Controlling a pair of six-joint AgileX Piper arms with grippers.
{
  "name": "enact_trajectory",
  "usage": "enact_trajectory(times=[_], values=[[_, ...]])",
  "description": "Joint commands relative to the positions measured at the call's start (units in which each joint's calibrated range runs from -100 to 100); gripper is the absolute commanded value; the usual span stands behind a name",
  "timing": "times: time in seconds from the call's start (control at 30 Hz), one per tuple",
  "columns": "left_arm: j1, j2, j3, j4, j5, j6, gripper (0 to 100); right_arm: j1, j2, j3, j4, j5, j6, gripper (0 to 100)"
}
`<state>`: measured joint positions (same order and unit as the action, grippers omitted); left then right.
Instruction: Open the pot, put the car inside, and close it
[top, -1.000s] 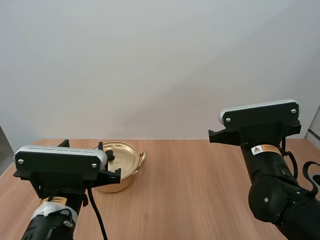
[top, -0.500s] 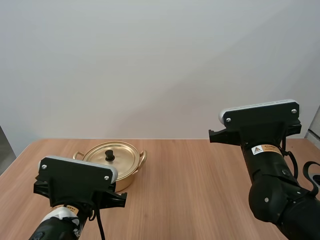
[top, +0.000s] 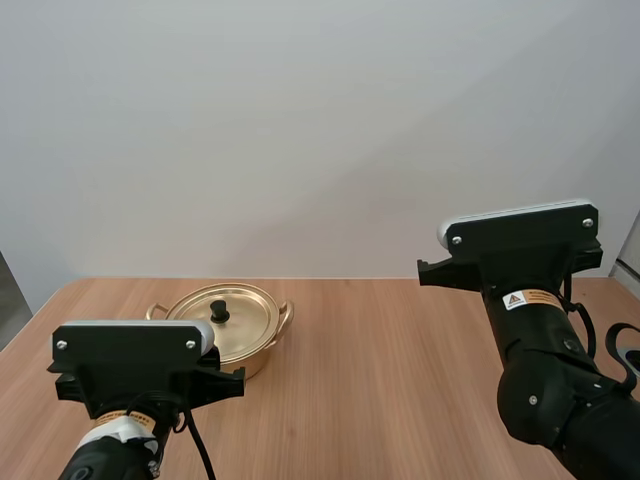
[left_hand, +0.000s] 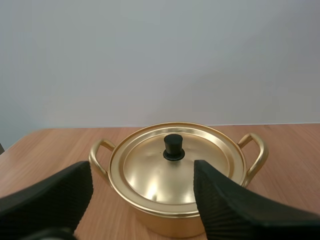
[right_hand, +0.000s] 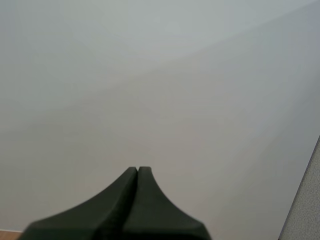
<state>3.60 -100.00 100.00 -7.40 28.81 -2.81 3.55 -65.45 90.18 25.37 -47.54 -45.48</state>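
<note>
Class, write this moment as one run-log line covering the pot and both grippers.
pot: on table, lid on | left gripper: open, facing pot | right gripper: shut on nothing

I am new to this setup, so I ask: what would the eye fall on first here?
A shiny golden pot, its lid on with a black knob, stands on the wooden table. The left end effector is open, facing it; the right end effector is shut.

Soft, even, bright light falls from overhead. The golden lid of the pot carries a broad, mild sheen; a faint, diffuse shadow lies beneath it on the wooden surface.
</note>
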Motion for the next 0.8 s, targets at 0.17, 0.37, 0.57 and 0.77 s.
enact_trajectory(times=[0.17, 0.37, 0.57, 0.77], values=[[0.01, 0.0, 0.0, -0.1, 0.1, 0.0, 88, 0.0, 0.0, 0.0, 0.1, 0.0, 0.1, 0], [0.01, 0.0, 0.0, -0.1, -0.1, 0.0, 88, 0.0, 0.0, 0.0, 0.1, 0.0, 0.1, 0], [0.01, 0.0, 0.0, 3.7, -0.5, 0.2, 88, 0.0, 0.0, 0.0, 0.1, 0.0, 0.1, 0], [0.01, 0.0, 0.0, 3.4, 0.5, -2.4, 46, 0.0, 0.0, 0.0, 0.1, 0.0, 0.1, 0]])
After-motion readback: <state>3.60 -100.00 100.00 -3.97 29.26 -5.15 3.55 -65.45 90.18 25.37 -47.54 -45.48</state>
